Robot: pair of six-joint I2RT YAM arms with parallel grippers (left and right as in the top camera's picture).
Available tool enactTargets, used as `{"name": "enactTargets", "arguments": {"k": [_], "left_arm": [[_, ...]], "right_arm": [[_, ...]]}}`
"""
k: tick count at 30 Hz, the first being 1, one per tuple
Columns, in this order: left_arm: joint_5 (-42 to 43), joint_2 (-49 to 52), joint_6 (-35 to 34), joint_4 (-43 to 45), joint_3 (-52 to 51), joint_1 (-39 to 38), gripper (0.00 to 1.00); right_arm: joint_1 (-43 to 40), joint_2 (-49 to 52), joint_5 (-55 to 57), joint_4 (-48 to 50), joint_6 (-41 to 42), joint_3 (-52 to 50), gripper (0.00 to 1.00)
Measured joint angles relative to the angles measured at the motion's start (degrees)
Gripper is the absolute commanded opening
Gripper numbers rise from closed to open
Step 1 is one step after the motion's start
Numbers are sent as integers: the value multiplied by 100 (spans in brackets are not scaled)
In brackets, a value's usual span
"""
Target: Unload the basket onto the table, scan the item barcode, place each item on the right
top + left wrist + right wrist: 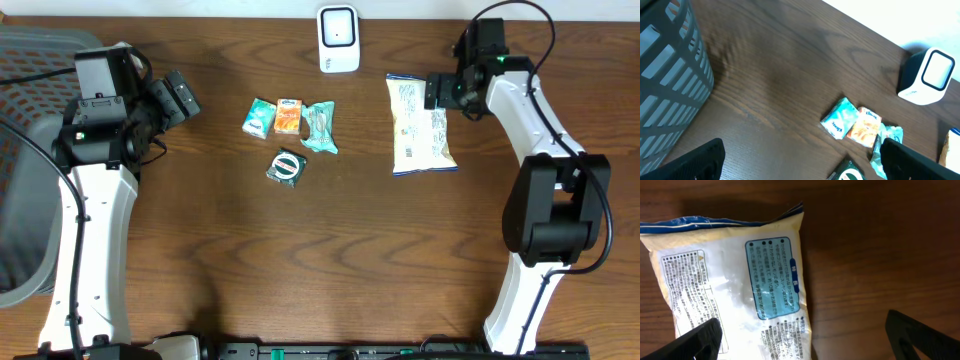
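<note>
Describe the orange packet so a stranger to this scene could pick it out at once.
Find the white scanner at the top of the overhead view. Just below-left of it lies a cluster of small packets. The orange packet is the middle of the top three, the only orange one, between a teal pack and a crinkled green wrapper.

Wide-spread tool (802, 165) above a wood table (790, 65): grey basket (670, 85), white scanner (927, 77), small packets (840, 121).
</note>
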Motion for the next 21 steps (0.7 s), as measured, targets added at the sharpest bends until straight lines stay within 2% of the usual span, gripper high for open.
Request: {"name": "enactTargets", "arguments": {"k": [8,21], "left_arm": [[0,0,0,0,0,0,98],[0,0,-13,0,0,0,98]], "right_arm": [[-50,0,-203,343,-125,-227,99],[-931,243,-2938,715,-817,-332,99]]}}
